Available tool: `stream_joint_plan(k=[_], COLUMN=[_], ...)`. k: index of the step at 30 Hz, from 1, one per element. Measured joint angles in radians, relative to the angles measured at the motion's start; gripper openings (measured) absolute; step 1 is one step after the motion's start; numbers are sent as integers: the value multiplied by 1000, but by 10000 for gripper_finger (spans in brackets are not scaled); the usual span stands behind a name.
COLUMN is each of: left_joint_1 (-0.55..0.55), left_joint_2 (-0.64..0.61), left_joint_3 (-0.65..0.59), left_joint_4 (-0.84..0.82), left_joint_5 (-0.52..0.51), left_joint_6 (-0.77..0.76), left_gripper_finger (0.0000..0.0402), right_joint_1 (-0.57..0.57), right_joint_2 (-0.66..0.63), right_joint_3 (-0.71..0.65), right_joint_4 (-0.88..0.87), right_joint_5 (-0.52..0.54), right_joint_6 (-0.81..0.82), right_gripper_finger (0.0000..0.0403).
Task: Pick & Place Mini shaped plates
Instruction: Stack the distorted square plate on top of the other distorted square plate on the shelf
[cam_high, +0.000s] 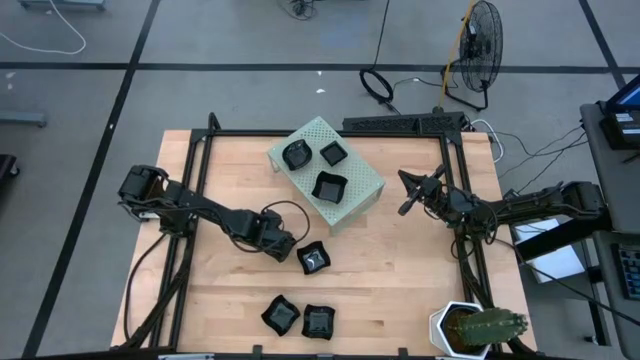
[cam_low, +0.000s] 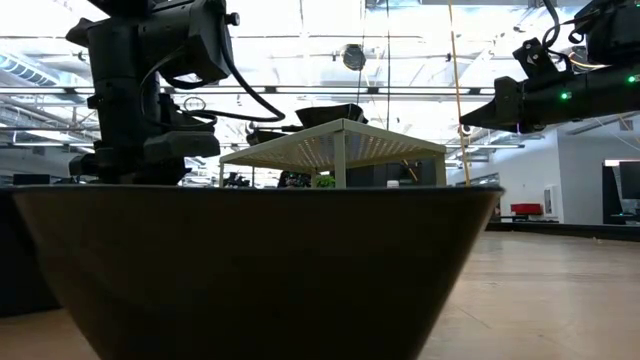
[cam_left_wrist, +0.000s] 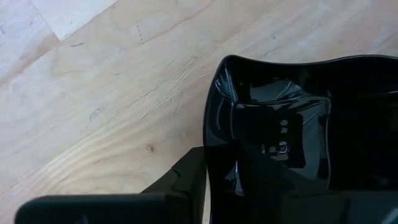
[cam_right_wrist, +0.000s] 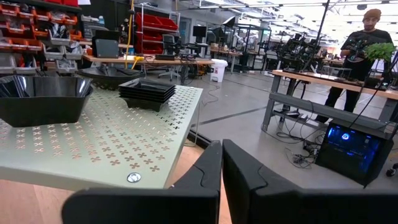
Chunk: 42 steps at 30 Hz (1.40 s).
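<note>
- Counting from your left gripper outward, you have more than six black mini plates on view: three loose on the wooden table and the rest on the pale green perforated box.
- Your left gripper sits low at the table's middle-left, right against the wavy-edged plate; in the left wrist view one dark finger lies along that plate's rim, but you cannot tell whether the fingers are clamped on it or spread.
- Two more plates lie side by side near the front edge, one to the left and one touching or almost touching it, well apart from the left gripper.
- On the box top you have a roundish plate, a stack of small square ones just beside it, and a larger wavy one nearer the front.
- Your right gripper hangs above the table just right of the box, fingers pressed together and empty.
- A white pot holding a cactus stands at the front right corner.
</note>
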Motion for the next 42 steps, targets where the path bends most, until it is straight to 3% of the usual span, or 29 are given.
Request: stream_joint_plan(k=[6,13,21,28,32,37,40,42], left_joint_1=[0,0,0,-30,-65,-73,-25,29], left_joint_2=[0,-25,-122,-260,-318,-337,-337,-335], left_joint_3=[0,10,11,11,11,11,13,12], left_joint_4=[0,-7,-8,8,110,408,593,697], left_joint_5=[0,-8,-67,-201,-324,-451,-435,-363], left_joint_6=[0,6,-9,-42,-46,101,199,269], left_gripper_finger=[66,7,4,4,9,4,9,7], right_joint_1=[0,0,0,0,0,0,0,0], right_joint_2=[0,0,0,0,0,0,0,1], right_joint_3=[0,0,0,0,0,0,0,0], right_joint_4=[0,0,0,0,-1,-6,0,-6], right_joint_5=[0,0,0,0,0,0,0,0], right_joint_6=[0,0,0,0,0,0,0,0], right_gripper_finger=[4,4,4,4,4,4,4,4])
